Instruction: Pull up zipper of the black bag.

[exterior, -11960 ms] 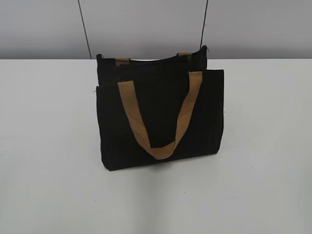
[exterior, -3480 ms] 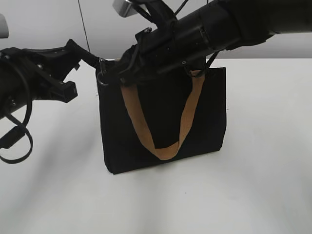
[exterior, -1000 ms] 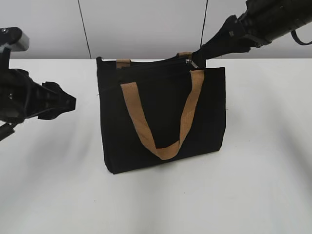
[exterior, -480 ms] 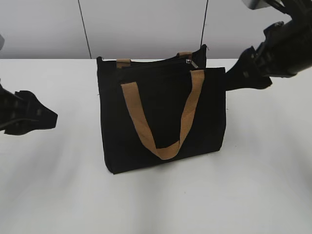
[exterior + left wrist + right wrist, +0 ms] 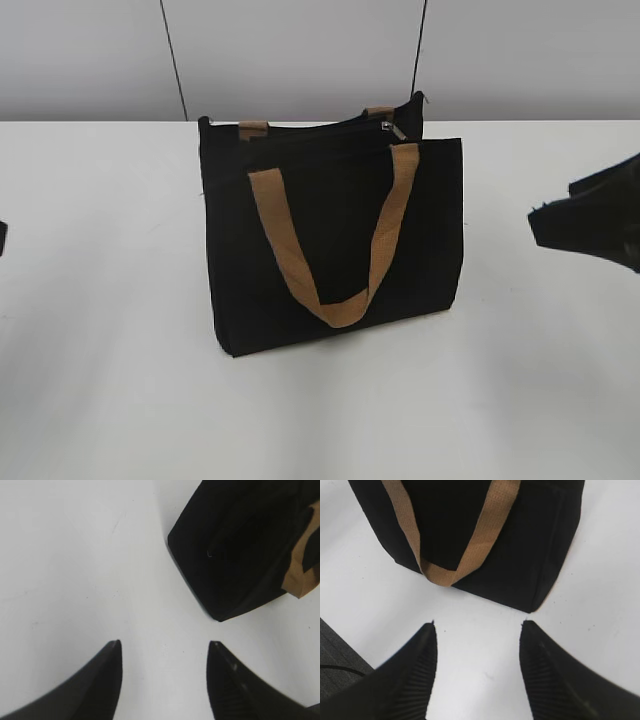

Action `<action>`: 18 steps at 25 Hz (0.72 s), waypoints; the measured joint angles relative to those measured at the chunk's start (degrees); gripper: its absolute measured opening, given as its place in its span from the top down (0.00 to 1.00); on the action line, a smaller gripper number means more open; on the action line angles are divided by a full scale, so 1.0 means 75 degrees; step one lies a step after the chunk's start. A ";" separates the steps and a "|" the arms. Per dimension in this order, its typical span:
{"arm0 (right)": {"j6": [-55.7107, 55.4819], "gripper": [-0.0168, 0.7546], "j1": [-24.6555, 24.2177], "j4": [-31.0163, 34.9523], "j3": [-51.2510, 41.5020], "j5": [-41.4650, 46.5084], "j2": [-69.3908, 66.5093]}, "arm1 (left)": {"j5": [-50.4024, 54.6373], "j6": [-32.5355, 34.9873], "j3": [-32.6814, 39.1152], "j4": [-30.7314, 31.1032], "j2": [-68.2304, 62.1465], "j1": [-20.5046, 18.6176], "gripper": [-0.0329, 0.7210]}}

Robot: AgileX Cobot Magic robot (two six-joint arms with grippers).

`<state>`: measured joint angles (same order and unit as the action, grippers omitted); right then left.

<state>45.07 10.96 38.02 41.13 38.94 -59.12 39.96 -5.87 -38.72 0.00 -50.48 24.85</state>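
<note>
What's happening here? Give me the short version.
Nothing is being handled right now. The black bag stands upright on the white table, its zipper pull sitting at the right end of the top edge. The right claw and the left claw are both open and empty, clear of the bag on either side. A tan handle hangs down the front.

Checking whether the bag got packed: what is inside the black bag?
Nothing inside shows. The black bag stands upright on the table, its zipper pull at the right end of the top edge; the fabric hides the contents.
</note>
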 joint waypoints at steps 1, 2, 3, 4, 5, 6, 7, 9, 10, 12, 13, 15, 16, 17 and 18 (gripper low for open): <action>-0.0149 0.44 0.0000 -0.0115 -0.0189 -0.0014 0.0305 | 0.0094 -0.0041 0.0045 0.0000 0.0274 0.0000 0.41; -0.0351 0.44 0.0000 -0.0319 -0.0397 -0.0014 0.0605 | 0.0220 -0.0069 0.0108 0.0048 0.0540 0.0000 0.41; -0.0559 0.44 0.0000 -0.0509 -0.0535 -0.0014 0.0853 | 0.0347 -0.0087 0.0197 0.0078 0.0993 0.0000 0.41; -0.0834 0.44 0.0000 -0.0711 -0.0669 -0.0014 0.1142 | 0.0486 -0.0094 0.0287 0.0092 0.1282 0.0000 0.41; -0.1132 0.44 0.0000 -0.0951 -0.0819 0.0001 0.1471 | 0.0612 -0.0100 0.0388 0.0055 0.1559 0.0000 0.41; -0.1445 0.44 0.0000 -0.1206 -0.0957 0.0056 0.1971 | 0.0775 -0.0128 0.0473 0.0085 0.1795 0.0000 0.41; -0.1713 0.44 0.0000 -0.1470 -0.1062 0.0129 0.2307 | 0.0965 -0.0172 0.0565 0.0134 0.2090 0.0000 0.42; -0.2332 0.44 0.0000 -0.1959 -0.1198 0.0433 0.2838 | 0.1289 -0.0326 0.0683 0.0311 0.2651 0.0000 0.42; -0.2583 0.44 0.0000 -0.2232 -0.1249 0.0646 0.3142 | 0.1485 -0.0392 0.0705 0.0431 0.2952 0.0000 0.43; -0.3115 0.44 0.0000 -0.2680 -0.1301 0.1144 0.3738 | 0.1797 -0.0445 0.0726 0.0615 0.3531 0.0000 0.43; -0.3322 0.44 0.0000 -0.2868 -0.1317 0.1432 0.4021 | 0.1947 -0.0452 0.0727 0.0633 0.3749 0.0000 0.44; -0.3615 0.44 0.0000 -0.3084 -0.1319 0.1887 0.4524 | 0.2190 -0.0468 0.0736 0.0633 0.4233 0.0000 0.44; -0.3725 0.44 0.0000 -0.3145 -0.1319 0.2090 0.4748 | 0.2294 -0.0471 0.0736 0.0642 0.4414 0.0000 0.44; -0.3786 0.44 0.0000 -0.3186 -0.1319 0.2272 0.5016 | 0.2411 -0.0471 0.0736 0.0648 0.4626 0.0000 0.44; -0.3858 0.44 0.0000 -0.3218 -0.1319 0.2412 0.5272 | 0.2502 -0.0471 0.0744 0.0648 0.4831 0.0000 0.44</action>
<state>16.13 10.96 13.89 31.24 57.03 -19.58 58.73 -9.40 -33.14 4.86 -14.25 24.85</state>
